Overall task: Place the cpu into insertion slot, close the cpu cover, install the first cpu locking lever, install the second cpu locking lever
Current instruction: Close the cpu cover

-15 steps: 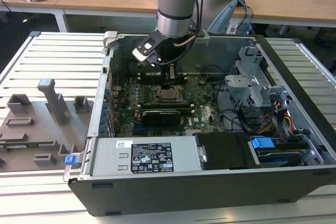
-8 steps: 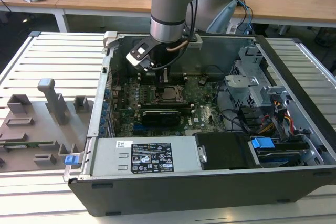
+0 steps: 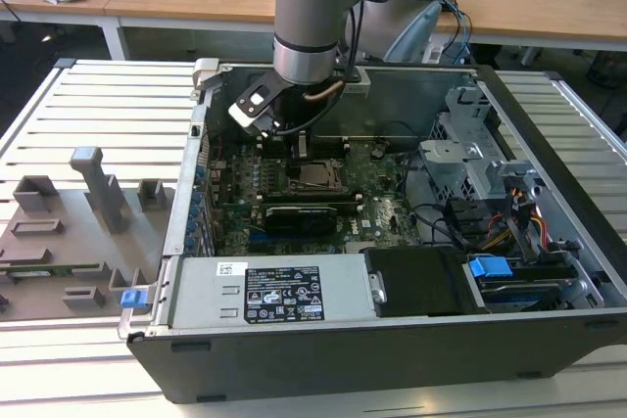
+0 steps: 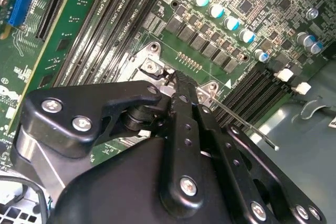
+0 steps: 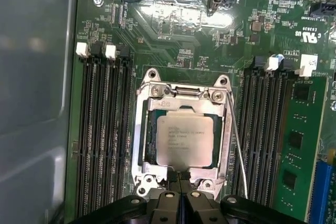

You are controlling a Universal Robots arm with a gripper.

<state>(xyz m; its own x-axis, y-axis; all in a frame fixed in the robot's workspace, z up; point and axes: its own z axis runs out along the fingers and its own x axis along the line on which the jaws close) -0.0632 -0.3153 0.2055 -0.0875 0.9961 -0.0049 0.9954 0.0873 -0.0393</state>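
Your gripper [image 5: 178, 177] has its fingertips pressed together with no gap, and nothing shows between them. They sit right at the nearest edge of the cpu cover [image 5: 140, 140]. Just beyond the tips, the cpu [image 5: 185, 140] lies flat in the insertion slot [image 5: 150, 135], and the cover lies down around it. A thin wire lever [image 5: 238, 140] runs alongside the cover, off to one side of the gripper. In the exterior view, the gripper reaches down inside the open computer case [image 3: 392, 364].
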